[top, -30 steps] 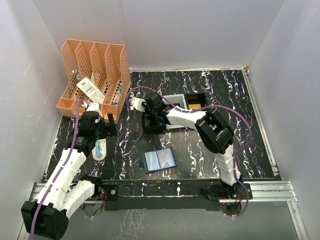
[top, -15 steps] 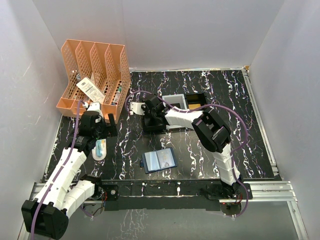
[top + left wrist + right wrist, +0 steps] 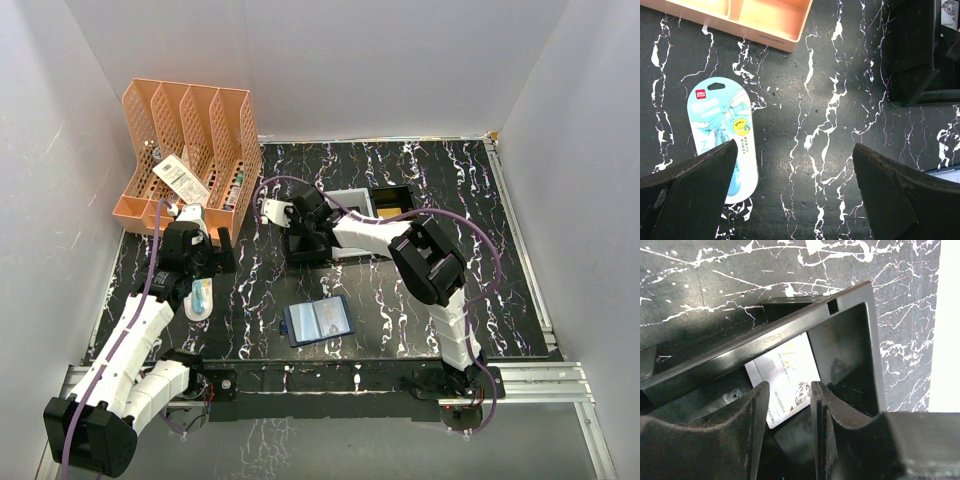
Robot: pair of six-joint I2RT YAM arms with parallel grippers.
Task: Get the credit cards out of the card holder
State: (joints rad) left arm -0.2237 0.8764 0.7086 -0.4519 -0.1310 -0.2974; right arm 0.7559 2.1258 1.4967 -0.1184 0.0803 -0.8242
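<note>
The navy card holder [image 3: 318,321] lies open on the table near the front, its lighter blue inner faces up. My right gripper [image 3: 303,243] hangs over a black tray [image 3: 850,340] behind it. In the right wrist view the right gripper [image 3: 789,387] is open, its fingers apart above a white credit card [image 3: 785,367] that lies flat on the tray floor, touching neither finger. My left gripper [image 3: 218,258] is on the left side, well away from the card holder. It [image 3: 794,150] stands wide open over bare table with nothing between its fingers.
A pale blue packaged item [image 3: 722,135] lies just beside my left gripper's left finger. An orange file rack [image 3: 190,150] stands at the back left. A grey tray [image 3: 352,203] and another black tray [image 3: 395,200] sit to the right of the right gripper.
The right gripper's jaws have parted from shut, and the white card now lies loose in the black tray. The left arm has barely moved.
</note>
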